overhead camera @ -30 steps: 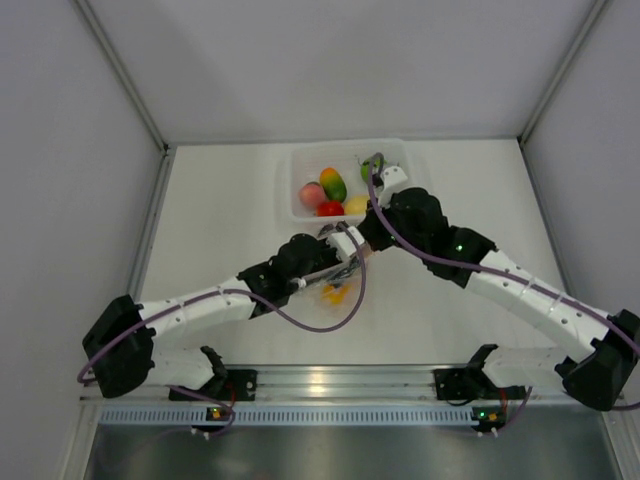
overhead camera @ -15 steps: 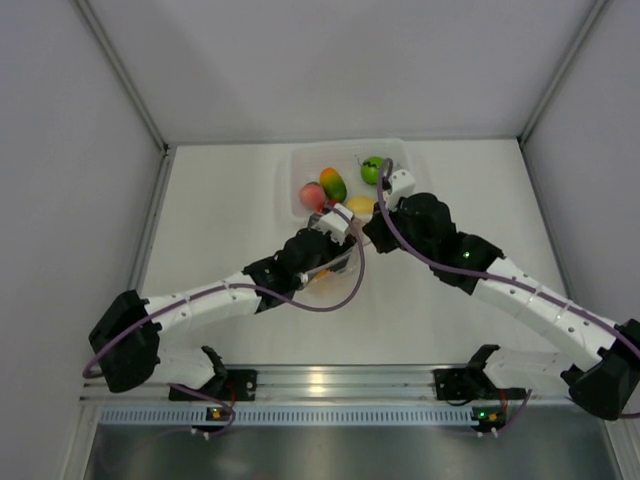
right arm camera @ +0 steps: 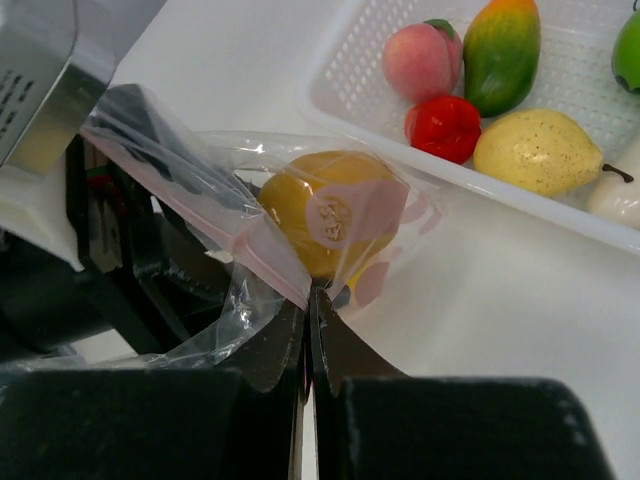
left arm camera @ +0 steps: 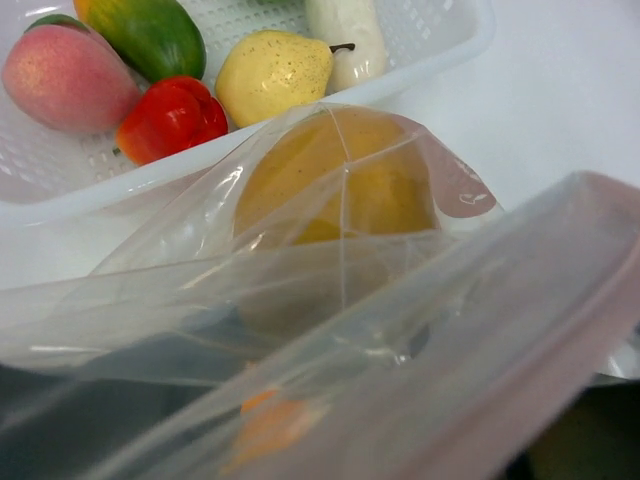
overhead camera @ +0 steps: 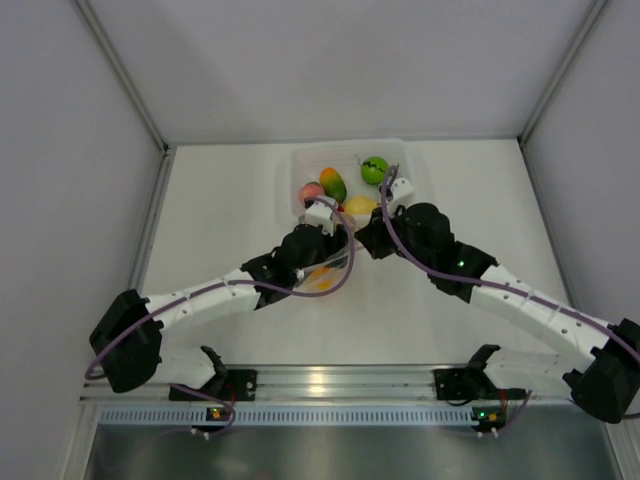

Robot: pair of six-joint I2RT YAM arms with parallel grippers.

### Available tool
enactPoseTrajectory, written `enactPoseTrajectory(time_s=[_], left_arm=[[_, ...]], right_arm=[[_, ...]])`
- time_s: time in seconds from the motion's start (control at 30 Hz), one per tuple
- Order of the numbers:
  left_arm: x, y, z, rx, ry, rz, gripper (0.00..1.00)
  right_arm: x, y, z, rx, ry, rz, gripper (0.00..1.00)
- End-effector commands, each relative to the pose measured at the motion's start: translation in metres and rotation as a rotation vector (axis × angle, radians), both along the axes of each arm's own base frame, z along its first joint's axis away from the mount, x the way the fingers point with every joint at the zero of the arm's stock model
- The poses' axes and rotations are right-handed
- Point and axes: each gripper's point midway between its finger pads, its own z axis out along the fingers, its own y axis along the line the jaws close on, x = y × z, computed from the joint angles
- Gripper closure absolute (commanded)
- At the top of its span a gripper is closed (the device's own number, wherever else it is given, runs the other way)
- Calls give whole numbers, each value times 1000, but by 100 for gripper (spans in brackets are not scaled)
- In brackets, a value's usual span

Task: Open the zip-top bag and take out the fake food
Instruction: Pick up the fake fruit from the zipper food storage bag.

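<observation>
Right gripper [right arm camera: 308,300]: clenched; bag [right arm camera: 200,190] zip edge is being pinched.
Left gripper [right arm camera: 100,220]: hold cannot be told.
Bag: is being held beside tub [right arm camera: 325,60] rim, fruit [right arm camera: 320,205] inside.
Room: table [right arm camera: 500,300] is being shown rightward.

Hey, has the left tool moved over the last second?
Yes. Seen from the top camera, the left tool has moved away from the arm bases toward the tub and is now at its near edge.

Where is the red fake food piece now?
In the left wrist view the red piece lies inside the white tub, by its near wall, between the pink peach and the yellow pear.
</observation>
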Motion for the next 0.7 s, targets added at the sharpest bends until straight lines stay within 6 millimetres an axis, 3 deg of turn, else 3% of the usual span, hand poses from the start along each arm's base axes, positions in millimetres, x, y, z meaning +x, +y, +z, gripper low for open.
enactPoseTrajectory(time_s=[0.0,0.13,0.17,0.37,0.4,0.47,0.53,0.63,0.67], left_arm=[[43,16,70,-284,-104,225,100],[46,2,65,-277,-97,178,100],[46,-2,72,-297,-126,155,100],[41,-14,64,-314,-133,84,100],[41,-15,63,-321,-132,82,100],[41,-16,61,-319,-129,81,100],[42,-16,58,-322,-123,98,100],[40,-18,57,-346,-104,116,100],[38,-19,58,-401,-78,159,100]], right_arm=[[-2,-49,-31,-99,61,-101,100],[-19,-22,-6,45,60,41,98],[-23,-14,1,81,56,80,96],[-11,-23,5,93,77,-29,77],[-11,-23,9,104,76,-36,66],[-9,-29,24,133,50,-68,65],[-11,-31,39,175,37,-78,56],[-21,-35,64,245,18,-68,51],[-48,-25,83,354,41,44,46]])
